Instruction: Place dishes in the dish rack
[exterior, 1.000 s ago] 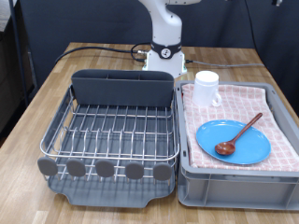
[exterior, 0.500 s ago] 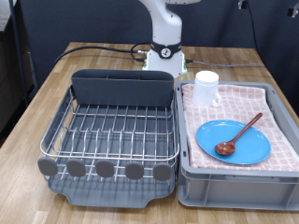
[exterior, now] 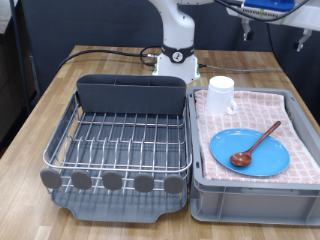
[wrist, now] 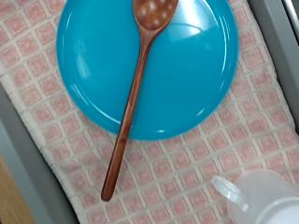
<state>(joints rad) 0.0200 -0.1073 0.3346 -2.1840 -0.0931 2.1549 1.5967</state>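
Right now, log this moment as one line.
tool: high above bin, holds nothing | brown wooden spoon: on round light-blue plate | silver wire dish rack: no dishes

spoon (exterior: 256,145) on plate (exterior: 250,153) | mug (exterior: 220,95) behind | rack (exterior: 125,140) left of bin (exterior: 300,185)

a glossy white rounded robot arm (exterior: 180,22), smooth moulded shells joined at dark seams. its base column carries a small round dark dial-like mark low on the front. at the exterior view's top right, the hand (exterior: 272,14) shows pale casing with a blue patch and dark prongs hanging below. a black cable (exterior: 100,54) trails from the base.
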